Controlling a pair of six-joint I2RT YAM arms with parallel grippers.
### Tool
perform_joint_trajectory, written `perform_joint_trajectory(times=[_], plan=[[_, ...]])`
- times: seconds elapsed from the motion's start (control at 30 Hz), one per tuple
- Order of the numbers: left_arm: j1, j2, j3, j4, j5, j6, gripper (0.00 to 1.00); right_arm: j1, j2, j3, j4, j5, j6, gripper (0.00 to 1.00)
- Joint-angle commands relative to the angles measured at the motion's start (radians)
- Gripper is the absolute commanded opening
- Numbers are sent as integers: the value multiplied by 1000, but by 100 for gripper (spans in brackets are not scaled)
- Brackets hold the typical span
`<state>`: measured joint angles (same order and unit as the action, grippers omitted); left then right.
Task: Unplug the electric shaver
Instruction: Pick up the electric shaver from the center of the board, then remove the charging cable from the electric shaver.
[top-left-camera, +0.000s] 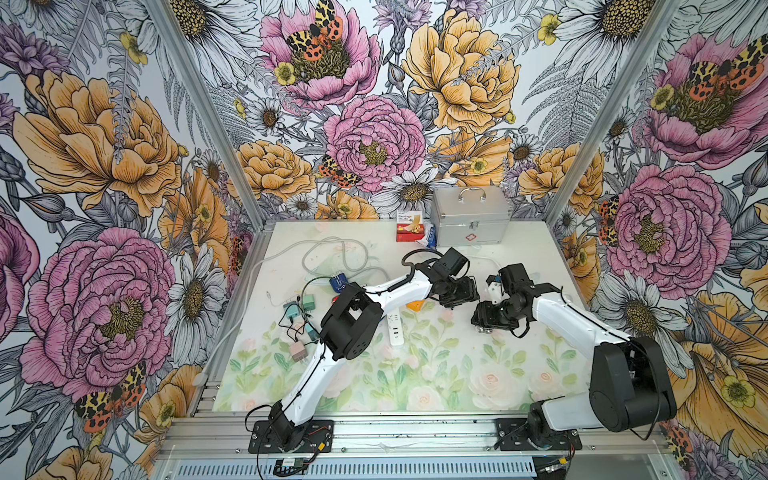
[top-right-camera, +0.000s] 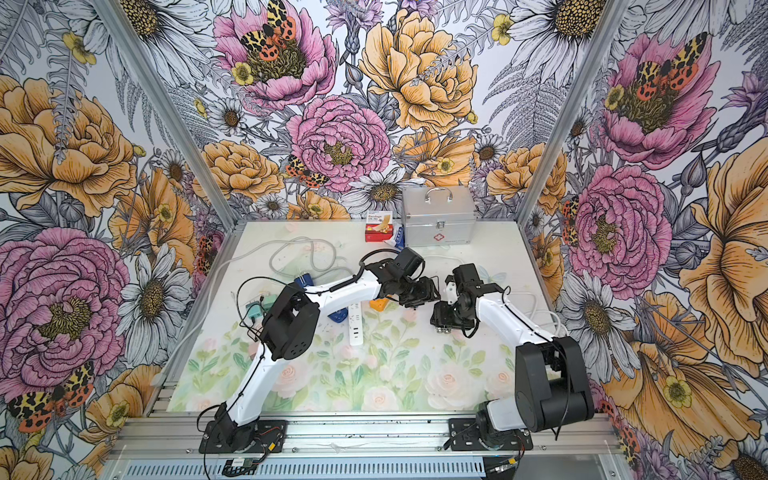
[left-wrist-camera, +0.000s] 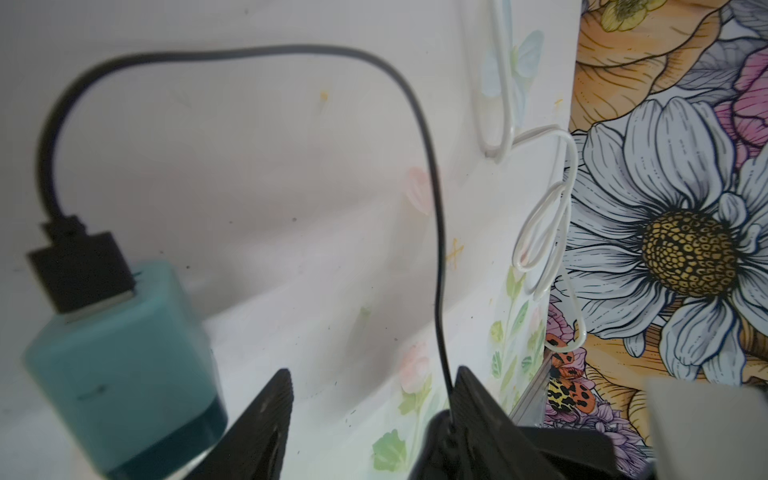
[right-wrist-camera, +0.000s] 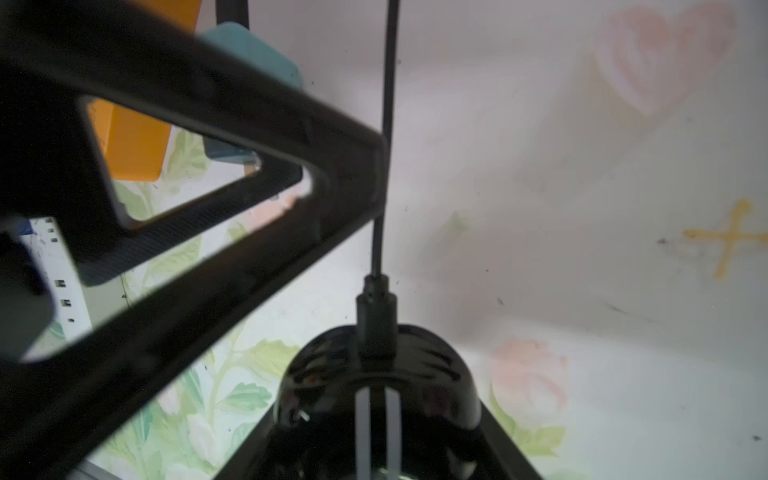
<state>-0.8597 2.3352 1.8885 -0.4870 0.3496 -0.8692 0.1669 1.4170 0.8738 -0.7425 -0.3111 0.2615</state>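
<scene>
Pale table mat (top-left-camera: 415, 374) printed with roses and leaves. Right of its middle, clamped in the right gripper (top-left-camera: 482, 318): electric shaver (right-wrist-camera: 332, 386), glossy black, rounded, with black plug (right-wrist-camera: 376, 320) seated in its end. Beyond, thin black cable (left-wrist-camera: 432, 208) touching one side of the spread-open left gripper (left-wrist-camera: 372, 374), looping on to a teal adapter (left-wrist-camera: 120, 365). Farthest back, silver first-aid case (top-left-camera: 470, 220).

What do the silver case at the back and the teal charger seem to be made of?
The silver case: probably aluminium, matte panels with bright metal edges and handle. The teal charger: likely plastic, smooth, slightly glossy, rounded edges.
</scene>
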Motion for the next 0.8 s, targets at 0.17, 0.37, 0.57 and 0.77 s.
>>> perform_joint_trajectory(times=[0.17, 0.37, 0.57, 0.77], plan=[[4, -84, -80, 145, 62, -45, 62, 25, -17, 16, 28, -50, -39, 39], [13, -124, -141, 200, 70, -64, 62, 34, -29, 15, 29, -82, -54, 39], [13, -133, -184, 268, 120, -91, 61, 35, -39, 29, 31, -109, -85, 39], [22, -162, -293, 382, 161, -142, 54, 34, -34, 50, 35, -105, -96, 39]])
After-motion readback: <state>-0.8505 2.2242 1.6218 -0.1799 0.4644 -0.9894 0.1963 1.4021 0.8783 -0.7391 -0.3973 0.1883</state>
